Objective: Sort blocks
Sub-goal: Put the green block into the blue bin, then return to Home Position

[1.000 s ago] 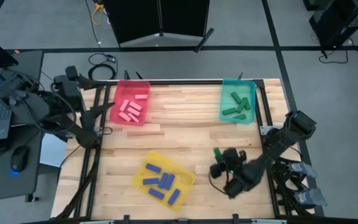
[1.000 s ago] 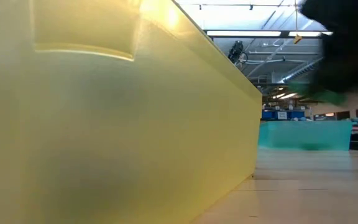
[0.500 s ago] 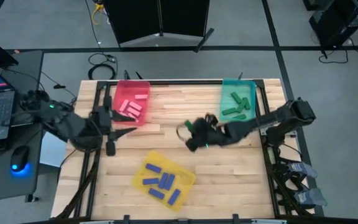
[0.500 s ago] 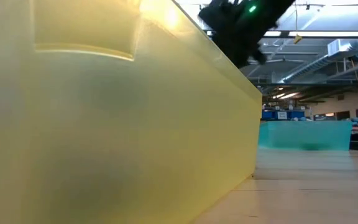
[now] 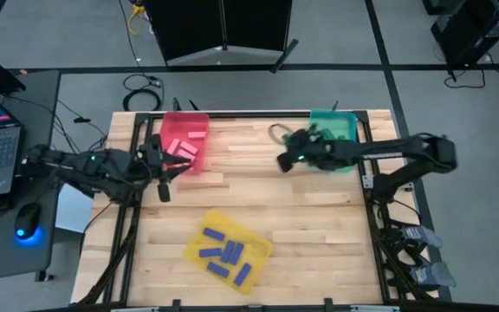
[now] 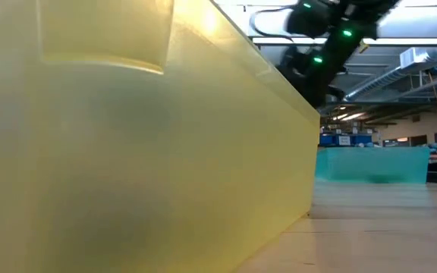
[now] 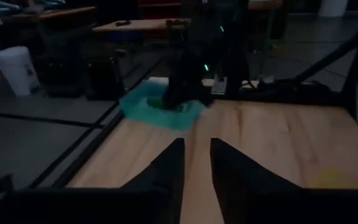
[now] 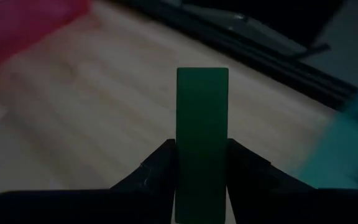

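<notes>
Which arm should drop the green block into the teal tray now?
Right. The right gripper already clamps the green block and is at the teal tray. The left gripper sits by the red tray, holding nothing.

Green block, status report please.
Right gripper shut on green block, beside teal tray. Left gripper empty, by red tray. Nothing in the way.
</notes>
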`<state>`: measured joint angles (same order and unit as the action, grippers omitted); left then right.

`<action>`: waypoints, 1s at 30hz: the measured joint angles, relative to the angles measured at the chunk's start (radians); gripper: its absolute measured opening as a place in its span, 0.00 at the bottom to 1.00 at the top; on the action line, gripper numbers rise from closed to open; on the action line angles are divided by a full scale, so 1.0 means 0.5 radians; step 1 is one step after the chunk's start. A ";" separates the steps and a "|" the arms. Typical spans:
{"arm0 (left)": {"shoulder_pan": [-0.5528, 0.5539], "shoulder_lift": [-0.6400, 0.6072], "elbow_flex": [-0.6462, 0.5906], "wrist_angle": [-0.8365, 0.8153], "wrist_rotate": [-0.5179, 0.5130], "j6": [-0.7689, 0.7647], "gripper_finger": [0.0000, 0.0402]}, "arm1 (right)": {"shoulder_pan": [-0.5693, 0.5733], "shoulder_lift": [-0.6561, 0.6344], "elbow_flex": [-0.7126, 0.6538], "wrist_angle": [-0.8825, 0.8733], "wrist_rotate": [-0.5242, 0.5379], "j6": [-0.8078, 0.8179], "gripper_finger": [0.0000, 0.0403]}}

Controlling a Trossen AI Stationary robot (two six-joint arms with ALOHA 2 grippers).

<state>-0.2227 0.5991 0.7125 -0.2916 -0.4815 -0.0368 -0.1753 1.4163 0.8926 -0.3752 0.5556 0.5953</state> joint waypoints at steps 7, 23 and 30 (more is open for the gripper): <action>0.235 -0.249 -0.387 0.195 0.220 -0.037 0.17 | -0.224 -0.567 -0.507 0.069 0.036 0.239 0.29; 0.832 -0.293 -0.586 0.250 0.661 -0.045 0.01 | -0.358 -0.829 -0.775 0.066 0.106 0.338 0.70; 0.948 -0.408 -0.586 0.076 0.671 0.019 0.01 | -0.192 -0.980 -0.792 0.238 0.104 0.000 0.79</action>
<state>0.2511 0.3948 0.4194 -0.2534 -0.1458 -0.0274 -0.2715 0.9264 0.4966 -0.2559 0.6078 0.5951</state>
